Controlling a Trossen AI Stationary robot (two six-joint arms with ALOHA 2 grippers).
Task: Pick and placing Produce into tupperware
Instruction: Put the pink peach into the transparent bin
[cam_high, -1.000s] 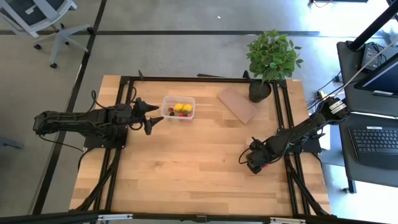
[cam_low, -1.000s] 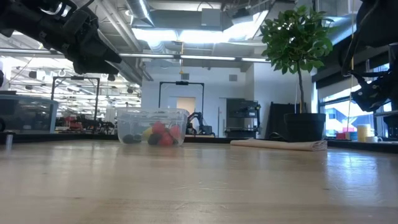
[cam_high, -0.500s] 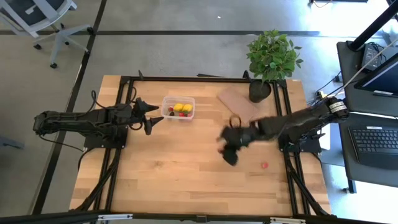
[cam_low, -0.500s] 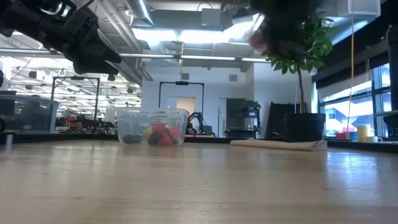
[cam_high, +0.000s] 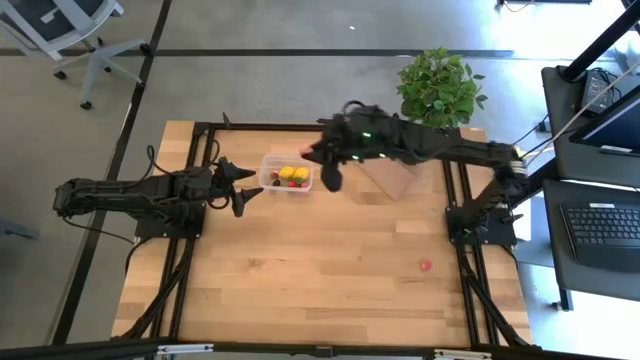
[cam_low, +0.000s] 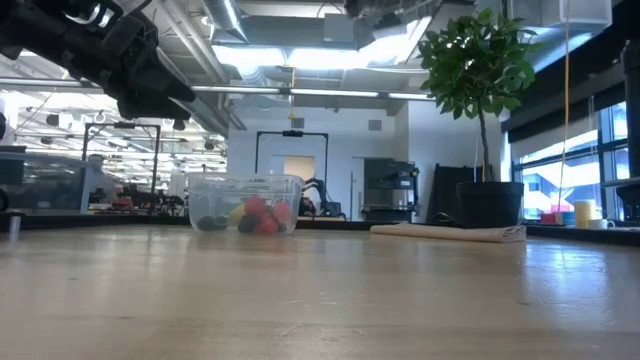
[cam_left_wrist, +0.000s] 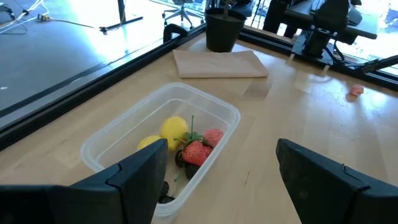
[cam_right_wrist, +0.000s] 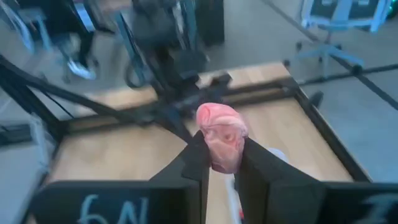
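Pink produce piece (cam_right_wrist: 221, 135) sits pinched in the right gripper (cam_right_wrist: 222, 163) just right of the tupperware (cam_high: 287, 175), which holds several; one red piece (cam_high: 425, 266) remains near-right, left gripper (cam_high: 240, 184) spread, idle.

The table (cam_high: 300, 270) is pale wood with a smooth, satin grain, framed by matt black metal rails (cam_high: 300, 127). The tupperware (cam_left_wrist: 118, 134) is clear, glossy plastic. The folded item looks like soft pinkish-tan cloth. Both grippers' fingers (cam_left_wrist: 323, 177) are dull black plastic. The pink piece (cam_right_wrist: 222, 135) has a waxy, dimpled skin.
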